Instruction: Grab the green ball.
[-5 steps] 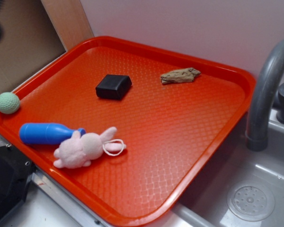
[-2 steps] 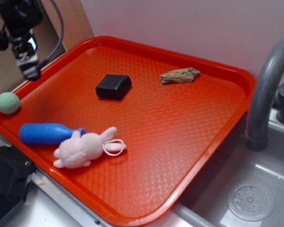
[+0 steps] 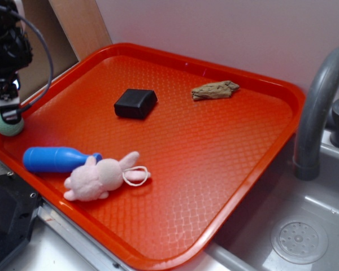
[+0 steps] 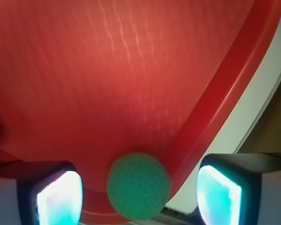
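Note:
The green ball (image 3: 10,127) rests in the far left corner of the red tray (image 3: 214,147), against its raised rim. My gripper (image 3: 9,116) hangs directly over it, its black fingers hiding the ball's top. In the wrist view the dimpled green ball (image 4: 139,186) lies between the two lit fingertips (image 4: 60,198), with a clear gap on each side. The gripper (image 4: 139,193) is open and touches nothing.
A blue bowling pin (image 3: 55,159) and a pink plush bunny (image 3: 100,176) lie just in front of the ball. A black block (image 3: 135,103) and a brown scrap (image 3: 214,90) sit farther back. A grey faucet (image 3: 319,107) and sink (image 3: 296,237) stand at the right.
The arm entered from the upper left and dropped down and left. It now sits over the green ball. The ball and other objects have not moved.

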Controlling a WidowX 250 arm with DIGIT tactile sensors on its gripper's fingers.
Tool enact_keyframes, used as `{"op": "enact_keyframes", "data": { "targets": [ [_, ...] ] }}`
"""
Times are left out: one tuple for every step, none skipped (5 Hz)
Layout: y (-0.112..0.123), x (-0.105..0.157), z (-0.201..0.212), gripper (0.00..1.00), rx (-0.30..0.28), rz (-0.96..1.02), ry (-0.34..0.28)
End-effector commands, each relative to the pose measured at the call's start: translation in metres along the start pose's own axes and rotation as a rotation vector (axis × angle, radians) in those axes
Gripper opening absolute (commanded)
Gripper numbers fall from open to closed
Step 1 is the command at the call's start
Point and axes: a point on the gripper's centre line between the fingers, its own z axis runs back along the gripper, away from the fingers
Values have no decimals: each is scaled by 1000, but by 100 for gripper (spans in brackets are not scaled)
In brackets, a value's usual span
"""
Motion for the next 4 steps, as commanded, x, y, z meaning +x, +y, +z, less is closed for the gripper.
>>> {"op": "enact_keyframes", "data": {
  "targets": [
    [-3,-18,-37,100,41,-7,55],
    [-13,-21,-32,0,32,-19,45],
    [-15,-18,-23,0,39,-11,41],
    [-19,-10,5,0,40,11,-8]
  ]
}}
